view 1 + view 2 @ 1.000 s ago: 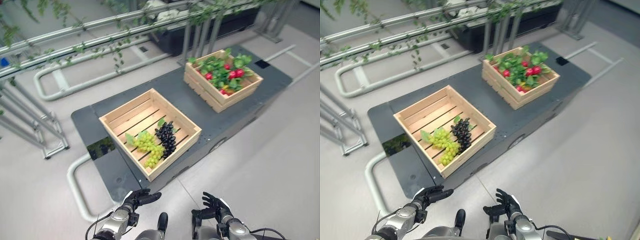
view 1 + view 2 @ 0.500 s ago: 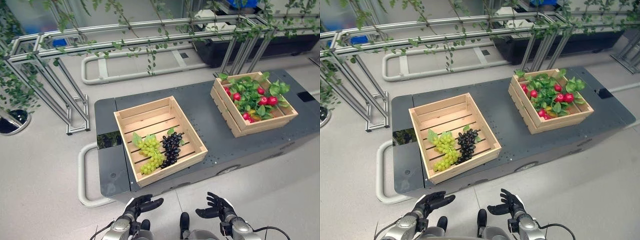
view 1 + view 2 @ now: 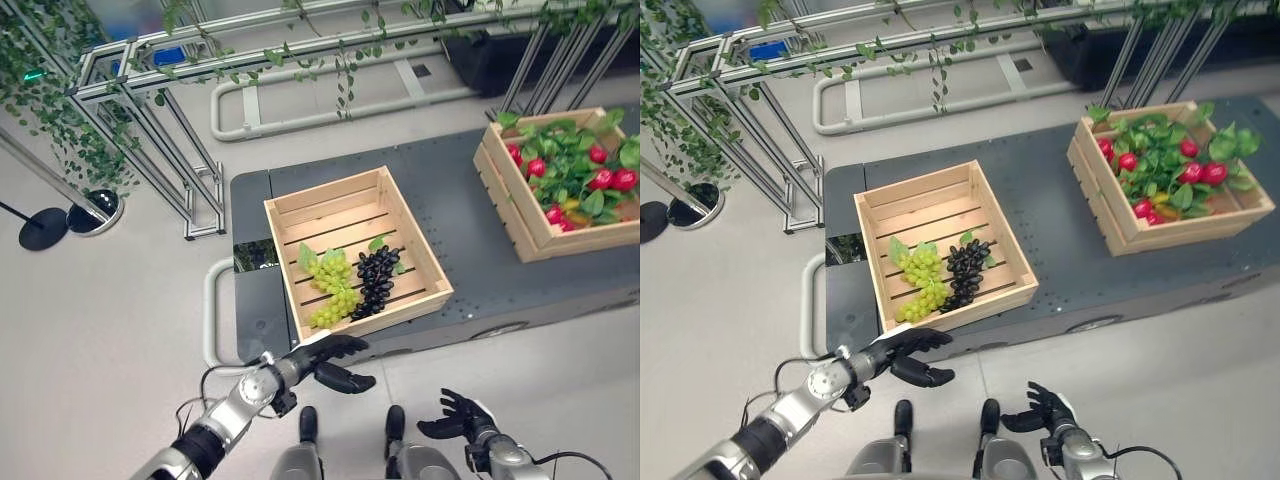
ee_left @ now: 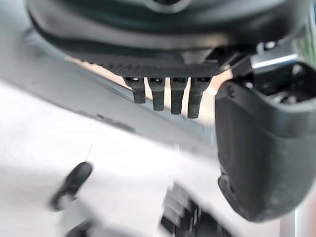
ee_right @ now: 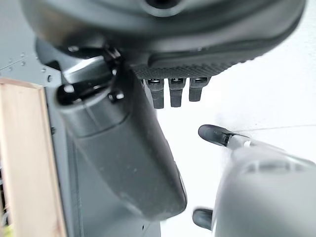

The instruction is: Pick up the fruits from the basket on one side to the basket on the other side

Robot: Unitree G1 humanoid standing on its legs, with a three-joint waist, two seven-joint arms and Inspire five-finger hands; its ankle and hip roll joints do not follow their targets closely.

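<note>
A light wooden crate [image 3: 300, 215] on the dark platform [image 3: 450, 215] holds a green grape bunch [image 3: 331, 287] and a black grape bunch [image 3: 375, 281] near its front edge. A second wooden crate [image 3: 510, 210] at the right is full of red fruits [image 3: 610, 180] and green leaves. My left hand [image 3: 330, 362] is open, fingers stretched out, just below the front edge of the grape crate and holding nothing. My right hand [image 3: 458, 415] hangs open in front of the platform, holding nothing.
Metal frame racks [image 3: 150, 130] draped with green vines stand behind and to the left of the platform. A white tube bumper [image 3: 212, 330] loops off the platform's left end. A black round stand base [image 3: 44, 228] sits on the floor at far left.
The camera has swung, shifting the whole scene rightward. My left arm has reached up and forward, bringing its hand close to the grape crate's front edge. The right hand stays low.
</note>
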